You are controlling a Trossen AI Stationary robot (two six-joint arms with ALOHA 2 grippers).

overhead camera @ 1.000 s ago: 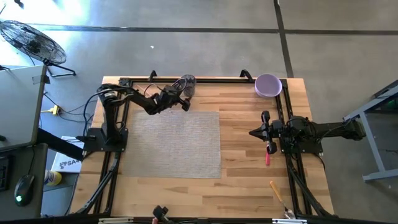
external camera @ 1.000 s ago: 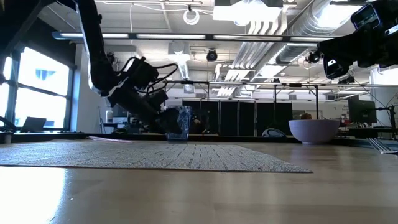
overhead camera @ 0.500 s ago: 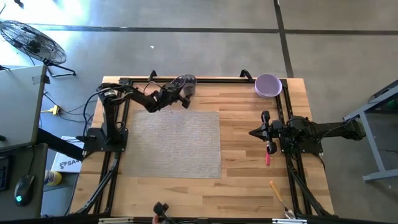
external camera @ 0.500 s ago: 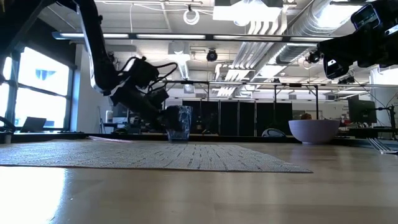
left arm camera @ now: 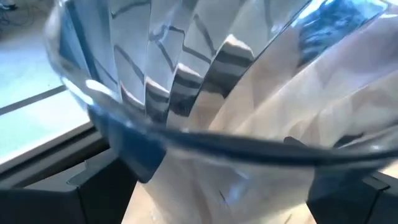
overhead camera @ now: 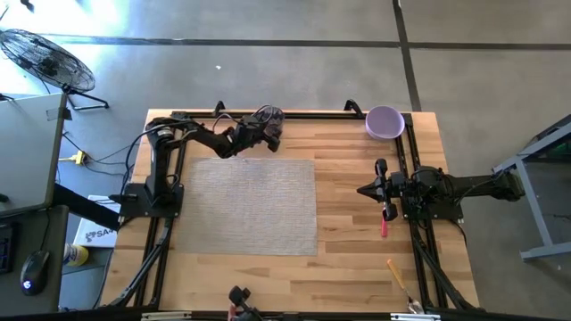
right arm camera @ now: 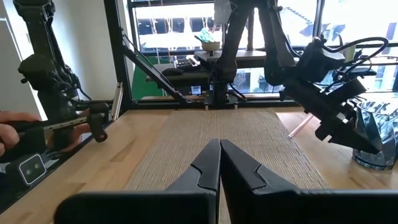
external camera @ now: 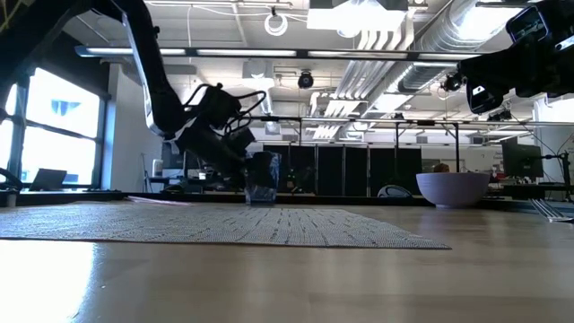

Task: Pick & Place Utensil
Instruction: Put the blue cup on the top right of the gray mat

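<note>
Currently the left end effector [overhead camera: 266, 135] sits against the clear faceted glass tumbler [overhead camera: 270, 119] at twelve o'clock on the wooden desk [overhead camera: 357, 241]; its fingers are wide apart. Right end effector [right arm camera: 219, 163], fingers together, waits at three o'clock. Probably rigid, slick and breakable, the tumbler wants a gentle mid-wall grip.

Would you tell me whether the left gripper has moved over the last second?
Yes. The left gripper has moved off the mat toward the glass by the table's far edge.

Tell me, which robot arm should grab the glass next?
The left one, probably. Its gripper is right at the glass, which fills its wrist view. The right gripper waits shut, far across the table.
</note>
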